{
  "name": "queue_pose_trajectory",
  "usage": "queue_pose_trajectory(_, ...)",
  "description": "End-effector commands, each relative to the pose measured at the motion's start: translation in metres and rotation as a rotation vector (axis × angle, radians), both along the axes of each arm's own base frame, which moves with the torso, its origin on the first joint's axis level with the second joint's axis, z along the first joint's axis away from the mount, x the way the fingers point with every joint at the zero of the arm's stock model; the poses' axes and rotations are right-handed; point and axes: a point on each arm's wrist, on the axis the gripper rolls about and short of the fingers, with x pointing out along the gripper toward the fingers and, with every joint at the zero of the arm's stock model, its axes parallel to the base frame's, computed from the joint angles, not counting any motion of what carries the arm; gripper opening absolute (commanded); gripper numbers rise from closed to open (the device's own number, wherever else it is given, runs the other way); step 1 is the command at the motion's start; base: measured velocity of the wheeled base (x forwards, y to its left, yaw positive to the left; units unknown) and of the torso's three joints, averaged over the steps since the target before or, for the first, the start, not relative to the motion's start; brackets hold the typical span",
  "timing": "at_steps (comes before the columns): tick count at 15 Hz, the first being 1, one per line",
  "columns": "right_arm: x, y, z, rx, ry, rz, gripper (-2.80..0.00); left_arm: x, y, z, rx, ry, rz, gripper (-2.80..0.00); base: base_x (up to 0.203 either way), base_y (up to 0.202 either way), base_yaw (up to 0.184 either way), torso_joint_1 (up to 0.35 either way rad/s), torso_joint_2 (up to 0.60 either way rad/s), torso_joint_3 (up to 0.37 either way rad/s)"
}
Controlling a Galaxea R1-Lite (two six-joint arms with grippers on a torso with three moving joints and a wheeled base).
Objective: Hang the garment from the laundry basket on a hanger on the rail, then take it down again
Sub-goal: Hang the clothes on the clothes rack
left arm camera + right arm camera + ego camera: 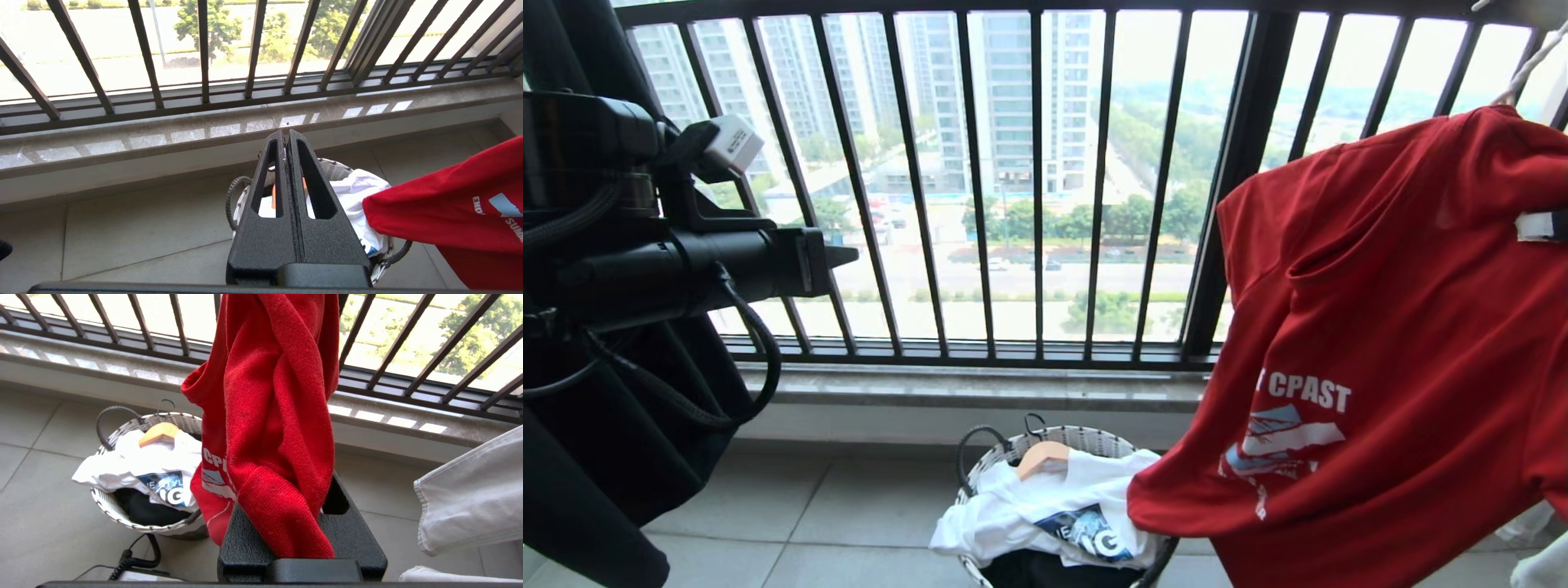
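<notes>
The red garment (1380, 310) hangs in the air at the right, its white lettering and blue-white graphic facing me and its lower corner drooping over the laundry basket (1013, 457). A thin white piece of the hanger (1529, 69) rises from its top; the rail is out of view. In the right wrist view my right gripper (292, 486) is shut on a twisted bunch of the garment (269, 396), which covers its fingertips. My left gripper (286, 136) is shut and empty, up at the left above the basket (339, 169).
The basket holds a white printed T-shirt (1054, 502) on a wooden hanger (1041, 457) over dark cloth. A dark barred window railing (1029, 188) and stone sill run behind. A black garment (596, 457) hangs far left, pale grey cloth (470, 506) at the right, a cable (135, 559) on the floor.
</notes>
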Motion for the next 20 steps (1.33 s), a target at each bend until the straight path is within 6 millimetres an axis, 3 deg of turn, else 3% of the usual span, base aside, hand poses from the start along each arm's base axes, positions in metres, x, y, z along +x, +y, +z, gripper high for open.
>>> queue_pose_trajectory(1, -0.015, -0.004, -0.004, 0.002, -0.010, 0.000, -2.80, 0.000, 0.000, 0.000, -0.001, -0.001, -0.002, -2.80, 0.000, 0.000, 0.000, 0.061, -0.33, -0.286)
queue_pose_trajectory(6, -0.035, -0.010, -0.006, 0.009, -0.039, 0.000, -2.80, 0.002, 0.000, -0.001, 0.000, 0.002, 0.000, -2.80, 0.000, 0.000, 0.000, 0.101, -0.46, -0.329)
queue_pose_trajectory(14, -0.084, -0.025, -0.017, 0.002, -0.112, 0.007, -2.80, 0.005, -0.001, -0.002, -0.003, 0.010, -0.001, -2.80, 0.000, 0.000, 0.000, 0.159, -0.47, -0.312)
queue_pose_trajectory(20, -0.089, -0.026, -0.030, -0.005, -0.090, 0.011, -2.80, 0.007, -0.001, -0.004, -0.007, 0.014, 0.000, -2.80, 0.000, 0.000, 0.000, 0.199, -0.50, -0.301)
